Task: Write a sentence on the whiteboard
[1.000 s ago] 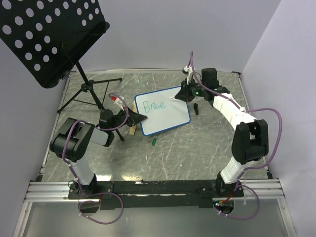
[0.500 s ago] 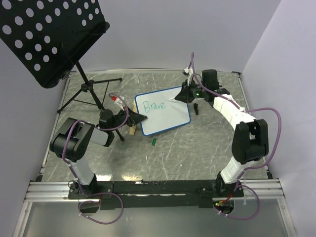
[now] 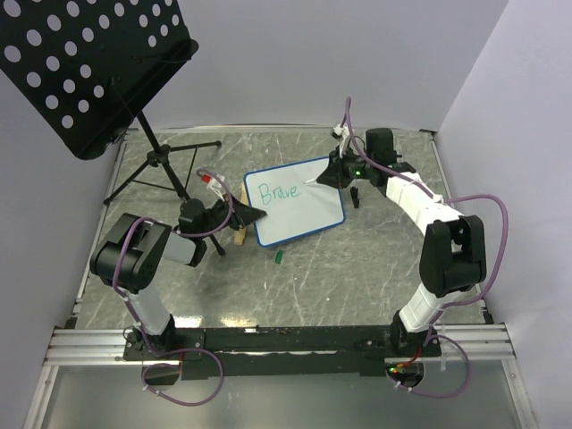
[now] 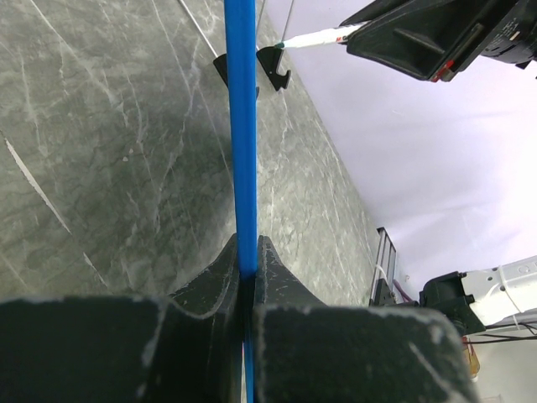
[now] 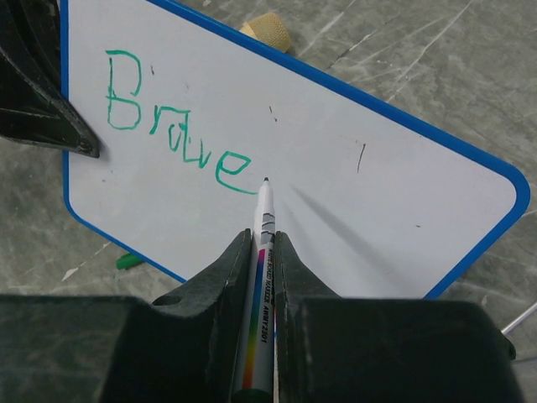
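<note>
Bearing green "Brave" (image 5: 178, 138) near one corner, white blue-rimmed whiteboard (image 5: 336, 151).

Two arms are showing, the left arm (image 3: 134, 259) and the right arm (image 3: 429, 214). Each one is carrying one gripper, the left gripper (image 4: 246, 252) and the right gripper (image 5: 263, 239), so two grippers in all. One whiteboard (image 3: 304, 214) is showing, and it is bearing one green word (image 5: 176, 138) of five letters. One marker (image 5: 265, 210) is appearing. One small green piece (image 3: 279, 257) and one wooden piece (image 3: 239, 234) are lying on the one table (image 3: 357, 268). One music stand (image 3: 89, 71) is standing there too.
</note>
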Controlling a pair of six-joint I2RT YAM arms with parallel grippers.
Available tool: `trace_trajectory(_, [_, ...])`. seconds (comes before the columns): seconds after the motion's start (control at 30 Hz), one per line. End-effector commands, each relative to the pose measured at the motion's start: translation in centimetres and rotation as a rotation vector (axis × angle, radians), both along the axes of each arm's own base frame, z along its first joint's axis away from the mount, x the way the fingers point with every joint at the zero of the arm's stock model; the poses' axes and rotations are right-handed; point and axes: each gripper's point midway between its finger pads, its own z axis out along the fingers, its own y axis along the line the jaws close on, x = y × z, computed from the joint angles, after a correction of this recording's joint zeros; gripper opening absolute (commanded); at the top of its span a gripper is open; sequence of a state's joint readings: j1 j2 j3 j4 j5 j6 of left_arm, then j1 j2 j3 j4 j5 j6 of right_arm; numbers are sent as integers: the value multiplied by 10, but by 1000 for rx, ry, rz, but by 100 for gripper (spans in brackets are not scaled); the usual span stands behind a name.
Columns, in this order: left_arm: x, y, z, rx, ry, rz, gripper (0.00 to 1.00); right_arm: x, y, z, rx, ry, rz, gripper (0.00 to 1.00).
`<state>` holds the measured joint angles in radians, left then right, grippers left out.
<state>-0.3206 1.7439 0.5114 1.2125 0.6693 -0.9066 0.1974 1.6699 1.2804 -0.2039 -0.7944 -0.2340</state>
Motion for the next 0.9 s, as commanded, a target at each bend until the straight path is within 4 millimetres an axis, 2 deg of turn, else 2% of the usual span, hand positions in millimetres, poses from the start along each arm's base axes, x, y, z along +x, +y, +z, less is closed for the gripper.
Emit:
trace_trajectory(0.0, [-6, -3, 60, -75, -263, -29, 1, 3, -5, 23, 9, -101, 5, 0])
trace_trajectory(0.23, [-6, -3, 61, -74, -264, -29, 1, 6, -11, 21, -7, -115, -8, 0])
trace_trajectory(0.5, [-6, -4, 59, -76, -258, -36, 1, 8, -16, 28, -40, -169, -4, 0])
trace_trajectory(0.7, [-6, -4, 61, -78, -262, -37, 1, 10, -15, 24, -34, -187, -8, 0])
trace_trajectory(0.87, [-6, -4, 61, -78, -259, -36, 1, 15, -15, 29, -29, -214, -17, 0])
